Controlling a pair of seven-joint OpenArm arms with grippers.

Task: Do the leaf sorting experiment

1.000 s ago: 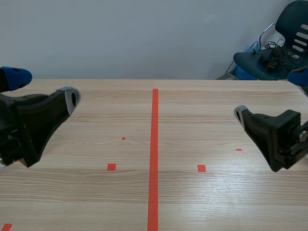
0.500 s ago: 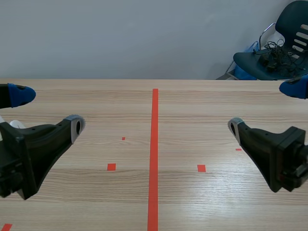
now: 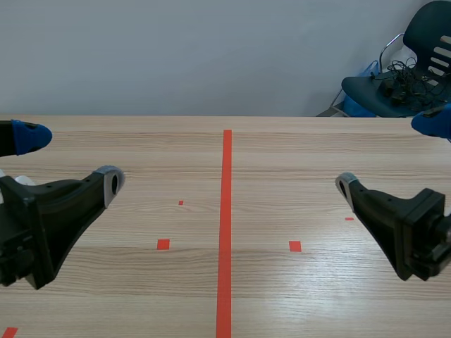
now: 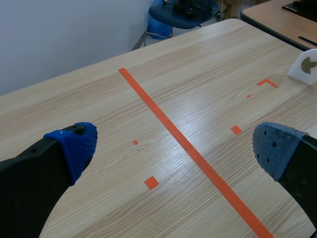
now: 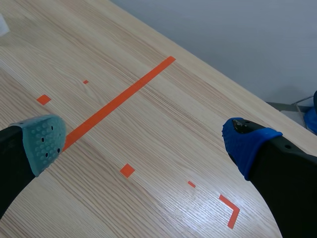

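Note:
A white object with a leaf shape on it shows at the right edge of the left wrist view. My left gripper (image 3: 70, 160) hangs open over the left half of the wooden table (image 3: 282, 162), holding nothing. In the left wrist view its blue pads stand wide apart around the left gripper's gap (image 4: 173, 148), with bare wood and tape marks below. On the other side, my right gripper (image 3: 387, 153) is also open and holds nothing. The right wrist view shows the same for the right gripper (image 5: 146, 141), over bare table.
An orange-red tape line (image 3: 225, 225) runs down the table's middle. A small white object (image 4: 303, 67) sits near the table's edge ahead of the left gripper. A dark chair (image 3: 402, 77) with cables on it stands beyond the far right corner.
Both grippers have moved a little since a second ago. In the last half second they have hardly moved.

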